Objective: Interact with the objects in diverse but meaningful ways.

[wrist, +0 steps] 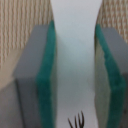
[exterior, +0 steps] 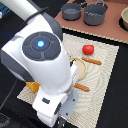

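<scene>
Between the gripper's [wrist: 74, 75] green-padded fingers [wrist: 47, 80], clenched on it, sat the white fish-like piece [wrist: 74, 55]; outside, the arm [exterior: 42, 65] hid the grasp, leaving the red tomato-like ball [exterior: 88, 49] well apart.

A white elongated fish-like piece [wrist: 74, 60] fills the middle of the wrist view, sitting between the two fingers of the gripper [wrist: 74, 75]. Each grey finger carries a green pad [wrist: 48, 75], and both pads press against the sides of the white piece, pinching it. A small dark mark shows on the white piece. Behind it lies a beige woven mat [wrist: 20, 20].
</scene>
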